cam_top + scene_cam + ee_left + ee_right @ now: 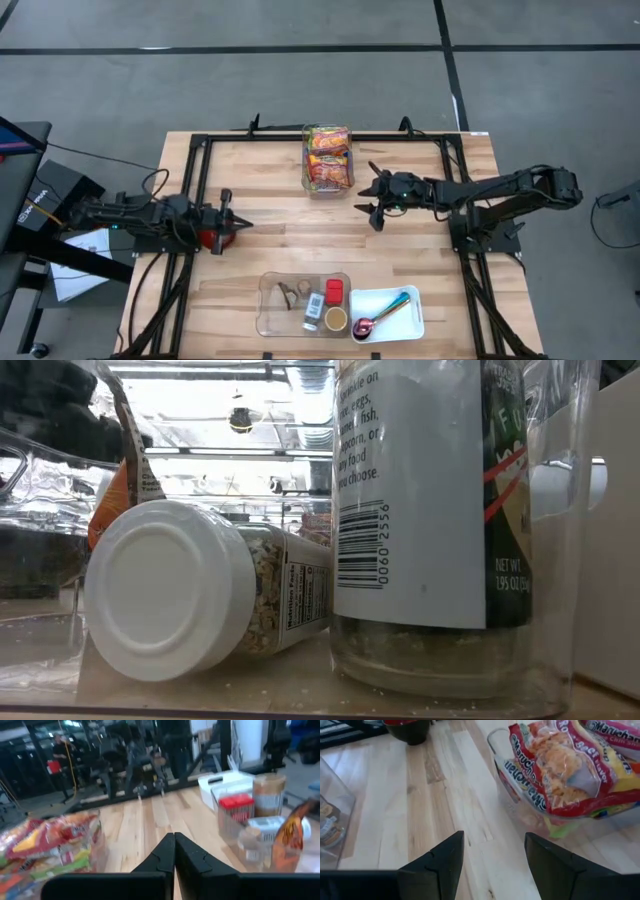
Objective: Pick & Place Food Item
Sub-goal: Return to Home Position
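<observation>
Several ramen noodle packets [328,156] lie stacked in a clear bin [310,186] at the table's far middle; they also show in the right wrist view [570,765] and the left wrist view [47,845]. My right gripper [372,200] is open and empty, just right of the bin, above the table. My left gripper [240,223] is shut and empty at the table's left, pointing right, next to a dark bowl [207,238].
A clear bin [268,318] at the near middle holds spice jars [300,590] and small containers. A white tray [412,322] with a spoon stands to its right. A black frame [200,145] runs along the table's edges. Bare wood lies in the middle.
</observation>
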`<move>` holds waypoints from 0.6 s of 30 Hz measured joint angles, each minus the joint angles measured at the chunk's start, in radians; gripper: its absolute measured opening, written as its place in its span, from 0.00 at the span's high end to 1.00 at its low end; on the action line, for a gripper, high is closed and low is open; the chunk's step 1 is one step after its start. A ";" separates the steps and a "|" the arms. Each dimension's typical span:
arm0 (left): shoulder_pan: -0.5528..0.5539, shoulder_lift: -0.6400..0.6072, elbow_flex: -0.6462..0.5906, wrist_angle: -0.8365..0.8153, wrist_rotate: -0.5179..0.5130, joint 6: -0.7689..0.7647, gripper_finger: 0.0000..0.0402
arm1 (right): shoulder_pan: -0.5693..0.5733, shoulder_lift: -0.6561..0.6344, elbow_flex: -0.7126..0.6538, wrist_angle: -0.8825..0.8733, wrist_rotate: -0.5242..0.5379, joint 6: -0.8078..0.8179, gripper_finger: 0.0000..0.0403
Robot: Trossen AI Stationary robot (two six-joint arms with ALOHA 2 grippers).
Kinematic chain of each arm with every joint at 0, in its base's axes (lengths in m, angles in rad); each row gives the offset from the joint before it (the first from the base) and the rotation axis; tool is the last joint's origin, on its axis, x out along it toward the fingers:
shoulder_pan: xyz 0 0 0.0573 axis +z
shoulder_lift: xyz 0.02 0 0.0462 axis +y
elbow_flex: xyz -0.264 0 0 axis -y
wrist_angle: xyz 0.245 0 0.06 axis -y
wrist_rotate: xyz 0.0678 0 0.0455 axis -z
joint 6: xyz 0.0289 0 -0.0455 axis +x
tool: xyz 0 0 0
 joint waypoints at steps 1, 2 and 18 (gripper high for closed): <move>-0.002 -0.016 0.002 -0.003 0.001 -0.003 1.00 | -0.008 0.000 0.000 0.007 -0.012 -0.004 0.50; -0.004 -0.032 0.002 -0.005 0.000 -0.003 1.00 | -0.013 0.000 0.000 0.013 -0.027 -0.009 0.50; -0.006 0.038 0.000 0.022 0.008 -0.026 1.00 | -0.039 -0.013 -0.001 0.081 -0.143 -0.162 0.50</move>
